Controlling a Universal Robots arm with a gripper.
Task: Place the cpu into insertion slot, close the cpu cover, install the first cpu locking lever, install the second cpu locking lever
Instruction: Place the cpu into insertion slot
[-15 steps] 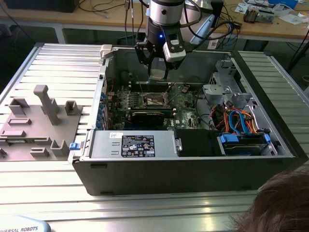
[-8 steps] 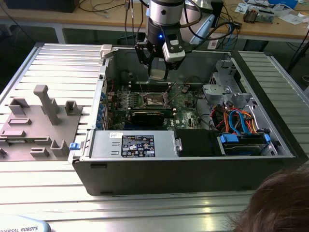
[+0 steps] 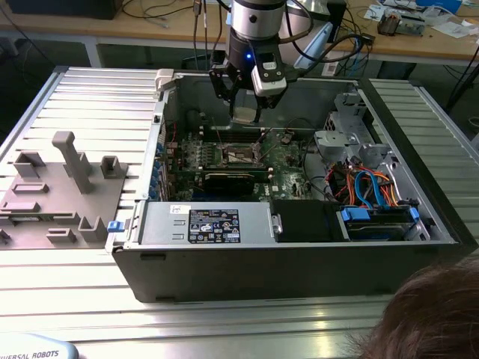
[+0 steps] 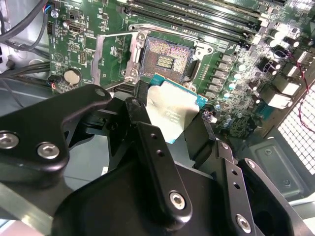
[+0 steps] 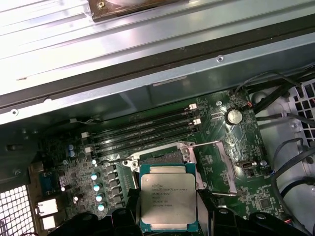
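Observation:
My gripper is shut on the cpu, a flat square chip with a silver-grey top. It hangs inside the open computer case, above the green board. The black fingers clamp two opposite edges of the cpu. Just beyond the chip lies the insertion slot, a bare, gold-tinged square with a shiny rim. In the first wrist view the cpu overlaps the slot. The cpu cover, a thin metal frame, stands swung open beside the slot; in the first wrist view the cover lies beside the chip.
Long memory slots run beside the socket. A black card, a power supply and a drive cage with coloured cables crowd the case. Grey fixtures sit on the exterior view's left. A person's head shows in front.

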